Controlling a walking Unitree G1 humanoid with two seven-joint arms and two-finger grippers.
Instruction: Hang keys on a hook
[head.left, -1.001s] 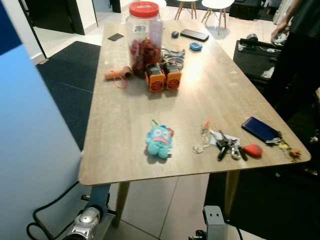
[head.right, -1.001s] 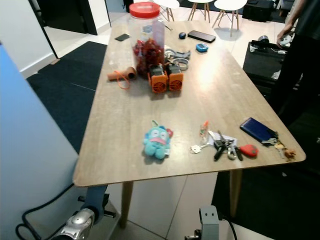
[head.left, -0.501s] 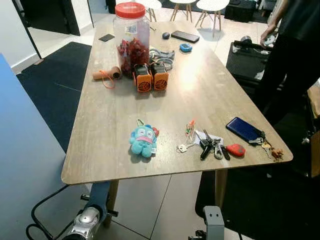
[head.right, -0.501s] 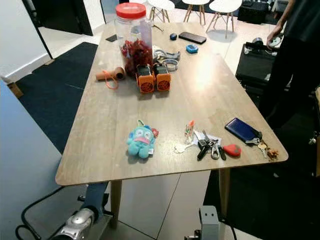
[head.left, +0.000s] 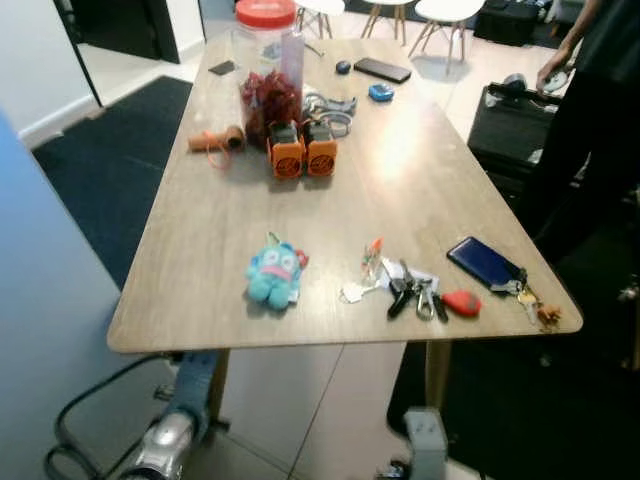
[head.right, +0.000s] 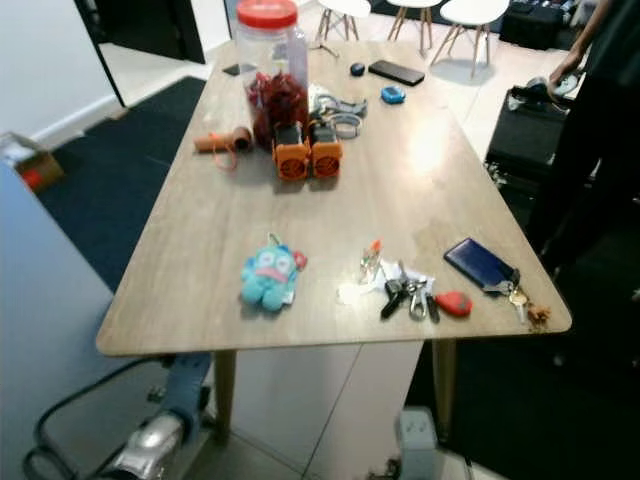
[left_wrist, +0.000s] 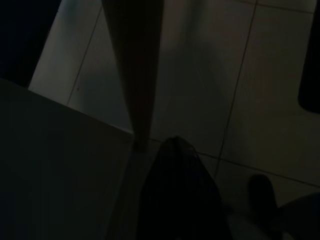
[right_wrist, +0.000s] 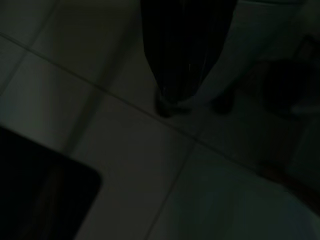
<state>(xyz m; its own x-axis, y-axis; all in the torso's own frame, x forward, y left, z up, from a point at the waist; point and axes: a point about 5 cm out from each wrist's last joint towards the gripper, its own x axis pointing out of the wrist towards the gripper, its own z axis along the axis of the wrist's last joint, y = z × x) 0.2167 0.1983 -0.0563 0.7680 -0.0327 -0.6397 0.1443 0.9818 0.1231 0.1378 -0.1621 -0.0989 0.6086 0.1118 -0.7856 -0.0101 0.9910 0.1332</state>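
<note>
So the keys (head.left: 413, 297) are sitting on the wooden counter (head.left: 225, 225) close to its near edge, right of centre, a dark bunch with a red fob at its right end and a pale tag and a little orange-green charm at its left. The bunch is spread roughly side to side along that near edge, so its long axis runs left-right. There's a second small set of keys (head.left: 533, 305) hooked to a dark blue wallet (head.left: 484, 262) near the right corner, so which bunch is meant is anyone's guess. Both arms hang low below the counter edge, well apart from the keys, which lie up and forward of them. The right end effector (right_wrist: 185, 55) looks down at dark floor tiles, the left end effector (left_wrist: 177, 200) sits by a counter leg, and honestly it's too dark to tell if either one is spread or pressed together. Going by position, the right arm is the nearer one. I can't spot a hook anywhere. Also around: a blue plush (head.left: 273, 278), a red-lidded jar (head.left: 271, 85), two orange gadgets (head.left: 303, 158). No readable labels or brands, everything's too small and blurry.
</note>
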